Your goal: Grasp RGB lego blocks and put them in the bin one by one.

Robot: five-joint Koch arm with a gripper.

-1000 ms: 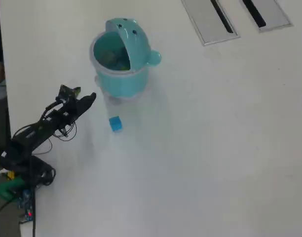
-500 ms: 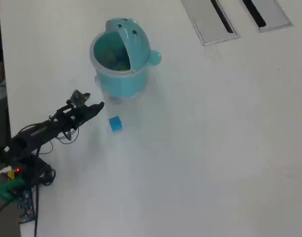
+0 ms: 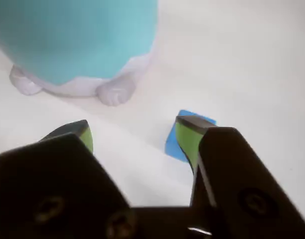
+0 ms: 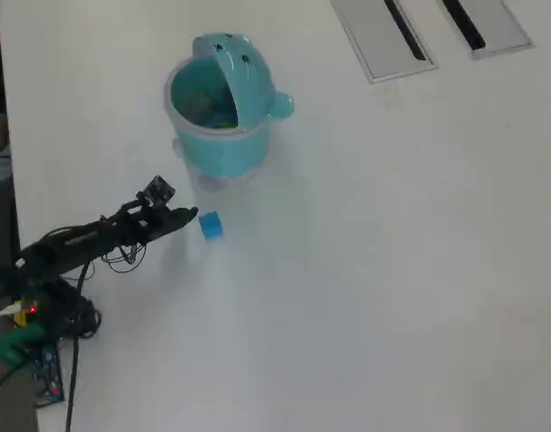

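the white table (image 4: 392,270) carries the light-teal bin (image 4: 223,108), which stands upright on small pale feet with its hooded lid tipped back and something yellow-green showing inside. the black arm (image 4: 86,238) reaches in from the overhead view's lower left. its gripper (image 3: 135,130) is part open with green-padded tips, the right tip in the wrist view overlapping the blue lego block (image 4: 210,225), which lies on the table just below the bin.
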